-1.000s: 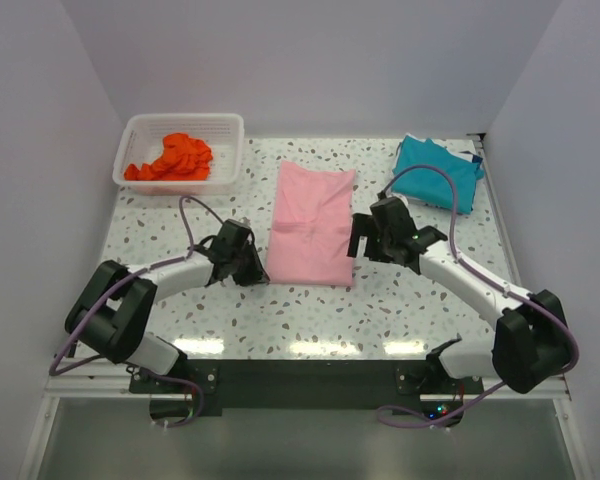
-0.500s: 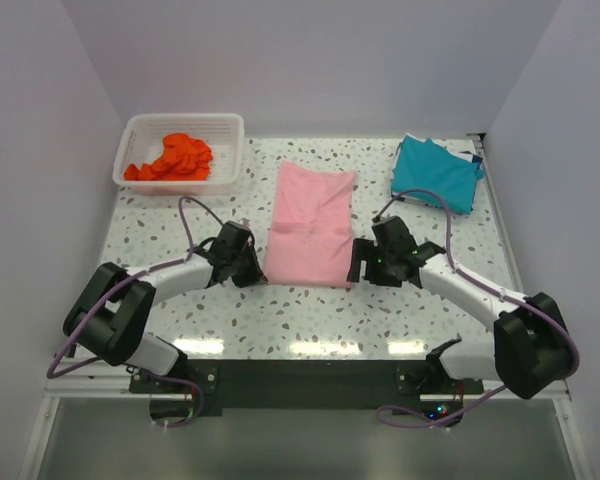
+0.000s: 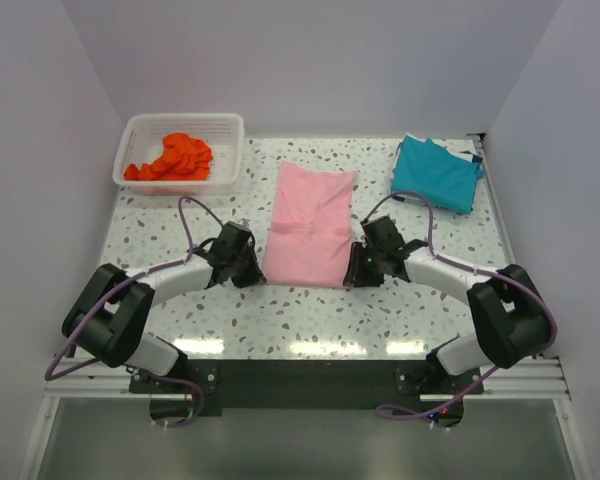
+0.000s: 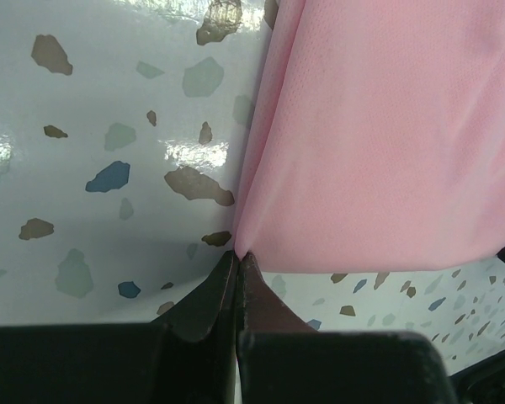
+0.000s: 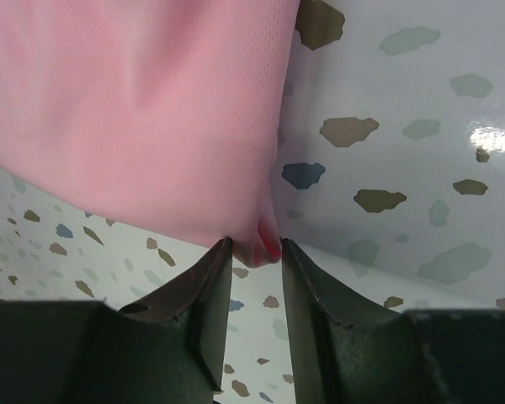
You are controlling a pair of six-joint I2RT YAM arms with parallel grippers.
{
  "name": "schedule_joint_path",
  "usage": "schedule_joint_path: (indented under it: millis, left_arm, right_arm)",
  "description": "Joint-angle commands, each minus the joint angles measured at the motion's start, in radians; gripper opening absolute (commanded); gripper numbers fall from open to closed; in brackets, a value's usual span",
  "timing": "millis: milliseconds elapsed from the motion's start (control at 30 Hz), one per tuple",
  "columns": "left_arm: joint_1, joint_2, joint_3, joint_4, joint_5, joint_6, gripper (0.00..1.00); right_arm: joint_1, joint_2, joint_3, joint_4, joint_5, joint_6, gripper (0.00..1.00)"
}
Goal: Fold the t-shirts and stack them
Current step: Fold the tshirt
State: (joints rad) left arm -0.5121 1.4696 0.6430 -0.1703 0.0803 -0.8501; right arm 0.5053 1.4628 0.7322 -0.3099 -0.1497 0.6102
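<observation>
Top external: pink t-shirt (image 3: 310, 225) lies folded flat mid-table (image 3: 230, 310). Teal t-shirt (image 3: 437, 172) is folded at the far right corner. Orange-red t-shirt (image 3: 175, 158) is crumpled in the white basket (image 3: 140, 125), far left. Left gripper (image 3: 255, 272) is at the pink shirt's near-left corner, right gripper (image 3: 352, 272) at its near-right corner.

Left wrist: left gripper (image 4: 238, 257) has its fingers pressed together, pinching the pink t-shirt (image 4: 379, 135) by its corner tip, low over the table.

Right wrist: right gripper (image 5: 257, 244) has its jaws partly apart, with the pink t-shirt (image 5: 151, 109) corner bunched between them. It is not clamped yet.
</observation>
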Motion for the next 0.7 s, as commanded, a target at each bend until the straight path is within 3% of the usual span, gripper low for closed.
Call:
schedule_joint_path:
  millis: [0, 100, 267, 433, 667]
  left_arm:
    - [-0.006, -0.025, -0.014, -0.026, -0.037, 0.010, 0.00]
    - [-0.006, -0.028, -0.019, -0.029, -0.043, 0.003, 0.00]
    - [-0.008, -0.057, -0.045, -0.026, -0.056, -0.023, 0.00]
    - [-0.012, -0.109, -0.071, -0.050, -0.071, -0.035, 0.00]
    - [-0.034, -0.293, -0.141, -0.167, -0.140, -0.069, 0.00]
  right_arm:
    - [0.006, 0.005, -0.008, 0.075, -0.044, 0.022, 0.33]
    - [0.007, 0.027, -0.027, 0.088, -0.044, 0.049, 0.25]
    - [0.032, 0.031, -0.050, 0.103, -0.054, 0.089, 0.20]
    - [0.064, 0.013, -0.077, 0.072, -0.048, 0.115, 0.00]
    - [0.110, -0.142, -0.094, -0.070, -0.097, 0.088, 0.00]
